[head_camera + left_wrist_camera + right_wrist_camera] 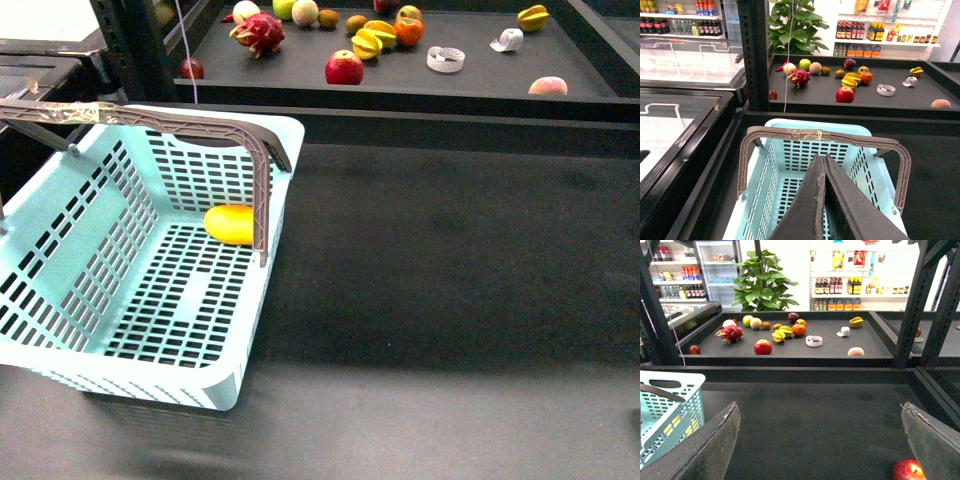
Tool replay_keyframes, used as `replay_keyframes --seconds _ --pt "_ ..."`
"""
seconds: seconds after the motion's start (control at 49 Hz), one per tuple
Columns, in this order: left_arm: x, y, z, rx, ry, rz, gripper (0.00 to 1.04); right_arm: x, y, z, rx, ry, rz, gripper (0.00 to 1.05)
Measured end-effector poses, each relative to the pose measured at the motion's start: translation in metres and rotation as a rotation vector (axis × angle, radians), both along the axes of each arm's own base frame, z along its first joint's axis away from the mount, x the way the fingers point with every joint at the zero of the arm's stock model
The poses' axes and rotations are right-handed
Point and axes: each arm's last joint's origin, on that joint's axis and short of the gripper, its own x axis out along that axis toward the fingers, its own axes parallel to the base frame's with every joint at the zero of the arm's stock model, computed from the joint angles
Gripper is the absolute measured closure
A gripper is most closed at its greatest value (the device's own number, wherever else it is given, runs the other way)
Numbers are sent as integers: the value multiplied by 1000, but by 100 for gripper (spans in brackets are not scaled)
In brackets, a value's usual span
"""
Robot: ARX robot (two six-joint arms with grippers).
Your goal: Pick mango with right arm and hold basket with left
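The light-blue basket [60,230] stands at the left on the dark table, its grey-brown handle [150,118] swung up. The yellow-orange mango [230,224] lies inside it against the far right wall. Neither gripper shows in the front view. In the left wrist view my left gripper [821,157] is shut and empty, above the basket [790,155] and just in front of its handle [815,134], not touching it. The mango is hidden there. My right gripper [820,407] is open and empty over bare table, with the basket [670,405] off to its side.
A red apple [907,471] lies on the table by one right finger. The raised back shelf [400,92] holds a red apple [344,67], dragon fruit [258,33], starfruit [372,40], an orange [408,30], a tape roll [445,59] and a peach [547,87]. Freezer cabinets [680,115] stand left.
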Motion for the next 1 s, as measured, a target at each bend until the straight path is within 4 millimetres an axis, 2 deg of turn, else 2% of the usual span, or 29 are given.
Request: replay_keyframes --seconds 0.571,1.0 --pt "-20 0 5 2 -16 0 101 0 0 0 0 0 0 8" --pt "-34 0 1 3 9 0 101 0 0 0 0 0 0 8"
